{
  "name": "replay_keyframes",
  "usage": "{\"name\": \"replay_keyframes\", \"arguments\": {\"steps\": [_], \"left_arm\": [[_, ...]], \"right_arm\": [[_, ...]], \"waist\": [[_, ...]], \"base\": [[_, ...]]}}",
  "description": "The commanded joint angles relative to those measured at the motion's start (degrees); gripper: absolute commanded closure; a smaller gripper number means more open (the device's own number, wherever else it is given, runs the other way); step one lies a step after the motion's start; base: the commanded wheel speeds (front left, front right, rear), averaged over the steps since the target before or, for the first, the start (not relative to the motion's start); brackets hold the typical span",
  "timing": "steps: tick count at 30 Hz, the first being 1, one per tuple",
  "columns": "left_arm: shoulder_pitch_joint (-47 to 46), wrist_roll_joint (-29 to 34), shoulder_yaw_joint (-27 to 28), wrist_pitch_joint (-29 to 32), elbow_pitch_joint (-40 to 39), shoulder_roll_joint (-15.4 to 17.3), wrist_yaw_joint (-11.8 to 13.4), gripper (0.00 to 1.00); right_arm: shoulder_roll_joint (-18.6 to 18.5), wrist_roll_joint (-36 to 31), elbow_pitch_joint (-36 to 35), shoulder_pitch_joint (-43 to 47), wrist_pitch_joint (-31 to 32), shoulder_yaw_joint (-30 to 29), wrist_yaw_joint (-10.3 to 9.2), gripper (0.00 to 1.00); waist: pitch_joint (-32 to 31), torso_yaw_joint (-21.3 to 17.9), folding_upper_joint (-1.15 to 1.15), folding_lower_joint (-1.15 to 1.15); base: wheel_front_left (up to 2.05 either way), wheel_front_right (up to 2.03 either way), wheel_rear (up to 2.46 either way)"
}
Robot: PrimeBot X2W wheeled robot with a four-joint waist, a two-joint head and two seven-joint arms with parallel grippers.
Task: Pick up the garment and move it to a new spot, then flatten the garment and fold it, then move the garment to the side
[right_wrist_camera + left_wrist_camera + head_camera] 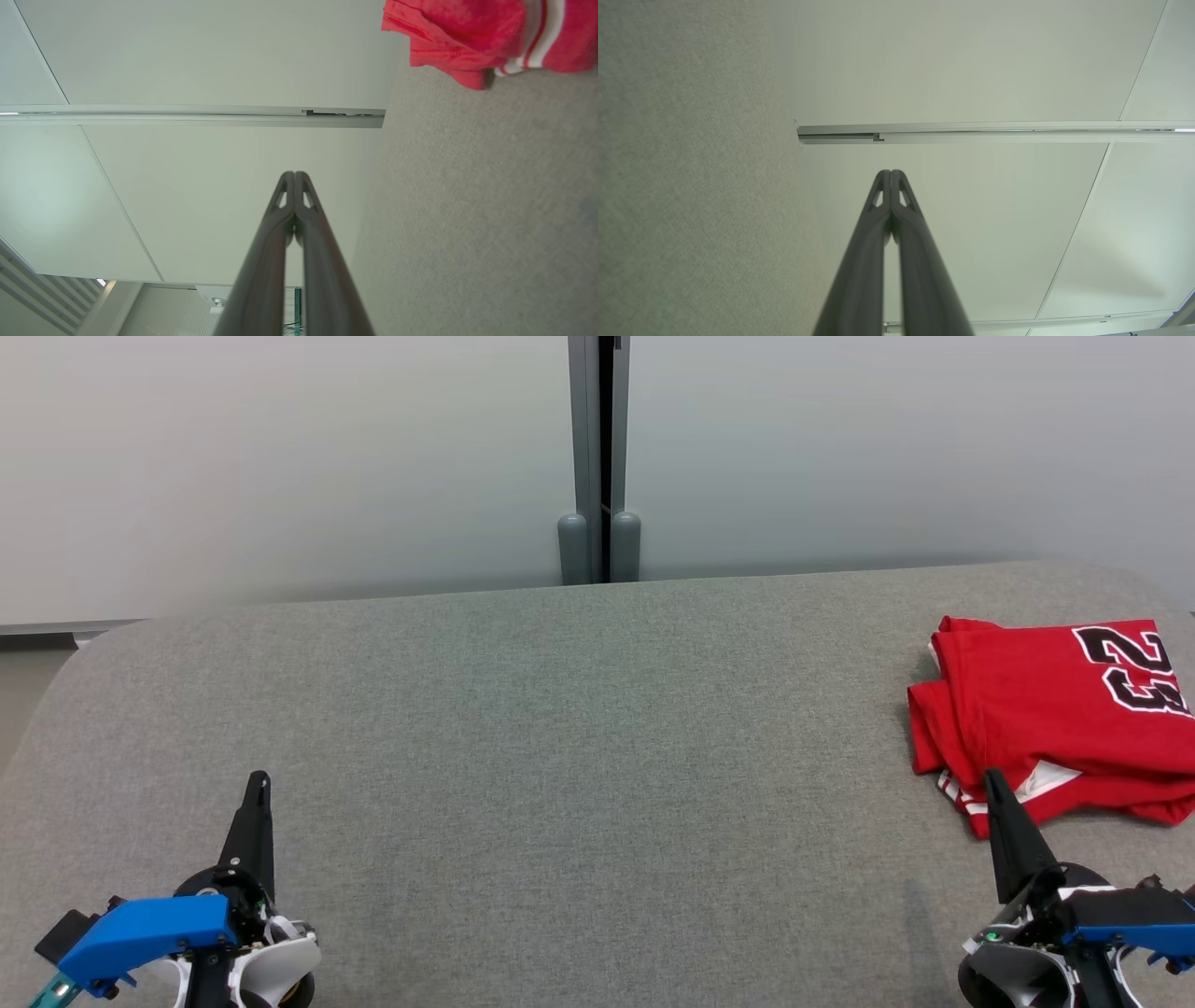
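Closest to us, the left gripper sits low at the near left of the grey fabric-covered desk. Its two long dark fingers are pressed tip to tip with nothing between them. Over at the near right it's the same story: the right gripper has its fingers closed narrow and is carrying nothing. Both grippers point away from us across the desk.

Just past that right gripper lies the red fabric jersey, folded into a rough rectangle at the far right of the desk. A black, white-edged 23 faces up, and a bit of white-and-red striped trim pokes out at its near edge. From the head view the right fingertips overlap that near edge, and I can't tell whether they touch the cloth. The right wrist view shows the jersey off to one side of the fingers, not between them. Its right portion is cut off by the picture's edge.

Beyond the desk stand pale wall panels, joined by a grey vertical post with two rounded grey caps at its foot.
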Motion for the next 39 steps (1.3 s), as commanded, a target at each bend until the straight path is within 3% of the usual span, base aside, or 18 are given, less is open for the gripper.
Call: {"name": "replay_keyframes", "arguments": {"steps": [1, 39], "left_arm": [[-0.59, -0.21, 0.20, 0.22, -0.13, -0.09, -0.24, 1.00], [-0.59, -0.17, 0.22, 0.24, -0.14, -0.11, -0.24, 1.00]], "right_arm": [[-0.21, 0.15, 0.08, -0.73, 0.20, -0.13, 0.02, 1.00], [-0.21, 0.16, 0.08, -0.70, 0.19, -0.11, 0.03, 1.00]], "waist": [[0.00, 0.00, 0.00, 0.00], [0.00, 0.00, 0.00, 0.00]], "base": [[0.00, 0.00, 0.00], [0.00, 0.00, 0.00]]}}
